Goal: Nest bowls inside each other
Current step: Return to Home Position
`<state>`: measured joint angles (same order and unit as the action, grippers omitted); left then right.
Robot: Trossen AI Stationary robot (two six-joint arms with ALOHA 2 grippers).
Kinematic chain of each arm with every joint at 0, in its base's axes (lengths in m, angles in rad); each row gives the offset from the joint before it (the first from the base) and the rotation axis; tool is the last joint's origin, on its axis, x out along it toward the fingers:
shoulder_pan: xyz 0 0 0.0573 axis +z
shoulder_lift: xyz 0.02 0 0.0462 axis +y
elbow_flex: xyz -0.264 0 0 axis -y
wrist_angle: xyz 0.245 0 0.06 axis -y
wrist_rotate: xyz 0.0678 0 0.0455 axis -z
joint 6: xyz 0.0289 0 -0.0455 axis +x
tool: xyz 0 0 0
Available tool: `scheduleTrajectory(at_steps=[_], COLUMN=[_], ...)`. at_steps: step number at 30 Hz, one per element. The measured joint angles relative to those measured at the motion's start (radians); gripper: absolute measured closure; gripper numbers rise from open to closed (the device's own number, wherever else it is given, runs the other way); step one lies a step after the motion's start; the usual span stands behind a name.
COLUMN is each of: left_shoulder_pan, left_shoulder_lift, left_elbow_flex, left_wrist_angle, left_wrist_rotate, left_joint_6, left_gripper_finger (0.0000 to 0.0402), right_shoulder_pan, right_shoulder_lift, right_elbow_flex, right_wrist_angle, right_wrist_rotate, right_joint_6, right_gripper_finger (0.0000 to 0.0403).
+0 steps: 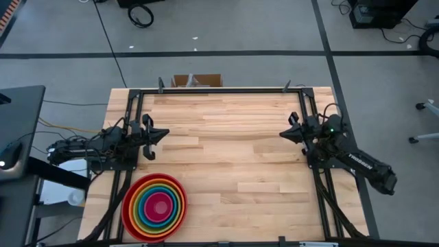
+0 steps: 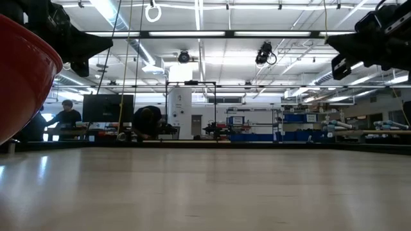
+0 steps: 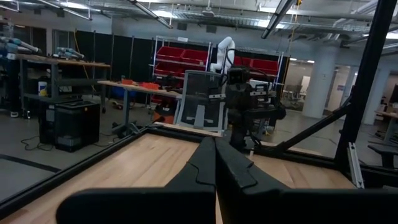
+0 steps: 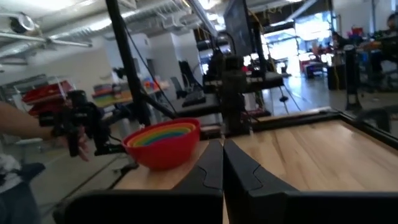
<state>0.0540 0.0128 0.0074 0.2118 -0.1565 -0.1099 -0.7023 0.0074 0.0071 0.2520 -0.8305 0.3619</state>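
Note:
Several coloured bowls [image 1: 155, 208] sit nested one inside another, red outermost, pink innermost, resting on the wooden table near its front left corner; the right wrist view shows the stack [image 4: 164, 142], and its red wall [image 2: 19, 80] fills the left of the low view. My left gripper [image 1: 164, 133] hangs shut above the table's left side, behind the stack and clear of it. My right gripper [image 1: 282, 134] hangs shut above the table's right side, far from the bowls. Both hold nothing.
A black metal frame [image 1: 219, 90] runs along the table's far edge and down both sides. Bare wood [image 1: 233, 158] lies between the two arms. People [image 2: 149, 122] work at benches in the room beyond the table.

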Motion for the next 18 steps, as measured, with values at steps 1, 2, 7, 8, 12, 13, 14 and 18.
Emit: scheduleTrajectory(at_steps=[1,2,7,8,12,13,14,18], left_shoulder_pan=[0.000,0.000,0.000,0.000,0.000,0.000,0.000,0.000], left_shoulder_lift=[0.000,0.000,0.000,0.000,0.000,0.000,0.000,0.000], left_elbow_flex=[0.000,0.000,0.000,0.000,0.000,0.000,0.000,0.000], left_wrist_angle=[0.000,0.000,0.000,0.000,-0.003,-0.007,-0.012,-0.019], left_wrist_rotate=[0.000,0.000,0.000,0.000,0.000,0.000,0.000,0.000], left_joint_6=[0.000,0.000,-0.006,-0.006,-0.007,-0.007,-0.007,-0.004], left_gripper_finger=[0.0401,0.0401,0.0402,0.0402,0.0402,0.0402,0.0402,0.0402], right_shoulder_pan=[-0.002,-0.002,-0.002,-0.002,-0.002,-0.002,-0.002,-0.001], right_shoulder_lift=[-0.007,-0.005,-0.006,-0.006,-0.005,-0.005,-0.005,-0.005], right_elbow_flex=[0.000,0.000,0.000,0.000,0.000,0.000,0.000,0.000], right_wrist_angle=[-0.025,-0.034,-0.042,-0.053,-0.100,-0.092,-0.083,-0.035], right_wrist_rotate=[0.005,0.011,0.018,0.018,0.018,0.018,0.018,0.018], right_joint_6=[-0.014,-0.024,-0.058,-0.067,-0.086,-0.085,-0.080,-0.051], right_gripper_finger=[0.0401,0.0401,0.0401,0.0401,0.0401,0.0401,0.0401,0.0401])
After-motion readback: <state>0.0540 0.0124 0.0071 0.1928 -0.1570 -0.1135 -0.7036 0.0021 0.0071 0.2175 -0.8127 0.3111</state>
